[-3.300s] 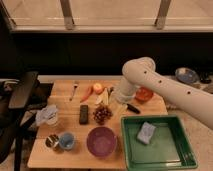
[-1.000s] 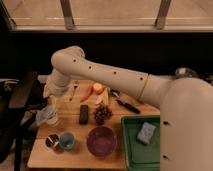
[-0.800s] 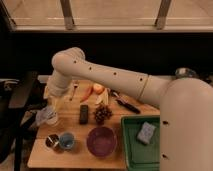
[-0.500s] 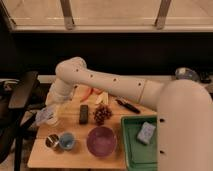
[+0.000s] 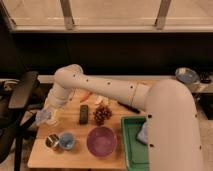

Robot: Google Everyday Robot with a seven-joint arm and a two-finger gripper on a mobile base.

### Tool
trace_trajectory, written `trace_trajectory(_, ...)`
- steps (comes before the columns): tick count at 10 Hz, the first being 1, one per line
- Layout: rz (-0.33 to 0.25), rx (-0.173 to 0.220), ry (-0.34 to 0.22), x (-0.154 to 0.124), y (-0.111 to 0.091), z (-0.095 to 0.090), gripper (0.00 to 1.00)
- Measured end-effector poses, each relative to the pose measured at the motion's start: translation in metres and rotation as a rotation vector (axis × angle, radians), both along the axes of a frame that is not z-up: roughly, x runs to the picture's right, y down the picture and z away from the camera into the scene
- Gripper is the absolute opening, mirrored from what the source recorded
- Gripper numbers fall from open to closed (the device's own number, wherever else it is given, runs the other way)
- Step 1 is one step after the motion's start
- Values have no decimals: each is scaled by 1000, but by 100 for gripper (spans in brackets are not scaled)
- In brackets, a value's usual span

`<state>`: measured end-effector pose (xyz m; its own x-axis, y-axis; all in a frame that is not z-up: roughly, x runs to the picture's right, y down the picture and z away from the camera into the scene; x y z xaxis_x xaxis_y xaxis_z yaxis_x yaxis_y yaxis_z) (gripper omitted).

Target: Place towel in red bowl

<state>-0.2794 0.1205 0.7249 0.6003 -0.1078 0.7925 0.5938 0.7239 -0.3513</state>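
- Claw [image 5: 51, 116] is down at the left edge of the counter [image 5: 75, 156], jaws part open, gripping nothing that I can see.
- Towel [image 5: 42, 117] lies bunched on the counter right at the claw tips; can't tell if they touch it.
- Purple bowl [image 5: 101, 141] sits near the front edge, with the light-blue cup [image 5: 66, 140] to its left.
- Green tray [image 5: 129, 145] is right of the purple bowl, partly hidden behind the arm.

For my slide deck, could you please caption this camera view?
The arm reaches over the wooden table, its gripper at the towel.
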Motion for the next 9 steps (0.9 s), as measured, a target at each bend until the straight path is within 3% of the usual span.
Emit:
trace_trajectory(4,-4,-39,-11,-8,10,16,54)
trace_trajectory(9,-31,-15,-5,-17,4,9,7)
